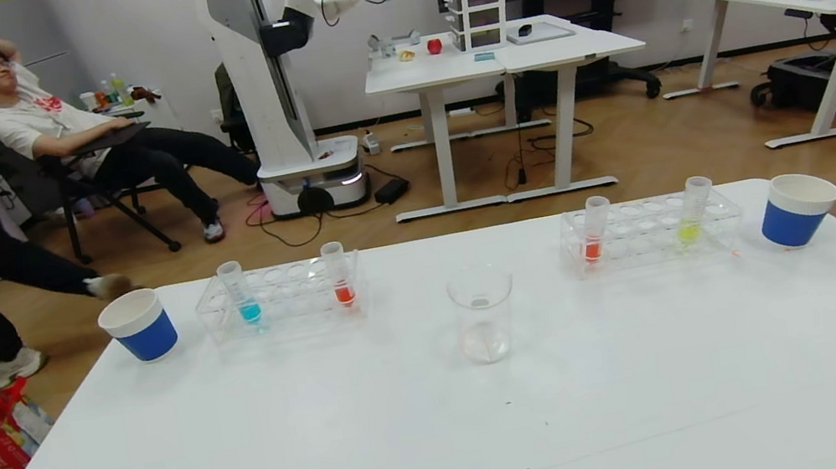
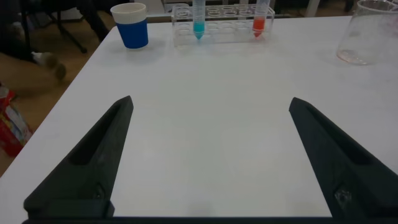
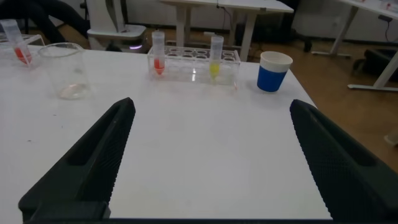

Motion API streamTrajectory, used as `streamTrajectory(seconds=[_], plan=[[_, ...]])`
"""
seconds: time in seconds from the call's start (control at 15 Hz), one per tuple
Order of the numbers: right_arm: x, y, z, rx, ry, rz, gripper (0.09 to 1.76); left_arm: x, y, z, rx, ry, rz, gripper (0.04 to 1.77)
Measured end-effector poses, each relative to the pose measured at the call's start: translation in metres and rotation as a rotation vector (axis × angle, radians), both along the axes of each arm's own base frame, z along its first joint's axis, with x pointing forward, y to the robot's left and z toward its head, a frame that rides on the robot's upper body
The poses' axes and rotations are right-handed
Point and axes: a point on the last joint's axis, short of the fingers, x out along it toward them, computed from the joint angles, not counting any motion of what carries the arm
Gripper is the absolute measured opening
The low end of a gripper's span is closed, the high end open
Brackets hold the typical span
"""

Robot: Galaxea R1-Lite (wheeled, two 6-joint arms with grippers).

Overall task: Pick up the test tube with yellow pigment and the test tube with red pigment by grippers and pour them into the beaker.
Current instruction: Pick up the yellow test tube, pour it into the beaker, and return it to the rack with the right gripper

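You had four test tubes: two red, one yellow, one blue. You also had two racks, two paper cups and one beaker.

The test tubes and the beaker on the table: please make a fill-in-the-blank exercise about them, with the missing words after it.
1. The rack on the robot's left holds a red tube and a ____ tube.
2. The test tube with yellow pigment shares the right rack with a ____ tube.
3. The beaker stands ____ the two racks.
4. Both the left gripper and the right gripper are ____ and hold nothing.

Missing words: blue; red; between; open
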Motion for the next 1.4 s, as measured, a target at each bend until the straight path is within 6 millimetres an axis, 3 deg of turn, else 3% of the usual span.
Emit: streamTrajectory(seconds=[0.2,0.4,0.6,0.8,1.0,1.4], plan=[[0.029,0.001,0.041,0.004,-0.015,0.012,1.74,0.0,0.0,0.0,0.0,0.0,0.0,1.75],[0.084,0.002,0.069,0.017,-0.008,0.008,1.74,0.0,0.0,0.0,0.001,0.0,0.0,1.75],[0.148,0.001,0.076,0.034,0.043,-0.008,1.74,0.0,0.0,0.0,0.0,0.0,0.0,1.75],[0.214,-0.002,0.065,0.047,0.099,-0.022,1.74,0.0,0.0,0.0,0.0,0.0,0.0,1.75],[0.269,-0.005,0.042,0.056,0.121,-0.012,1.74,0.0,0.0,0.0,0.0,0.0,0.0,1.75],[0.336,-0.01,-0.026,0.059,0.139,-0.012,1.74,0.0,0.0,0.0,0.0,0.0,0.0,1.75]])
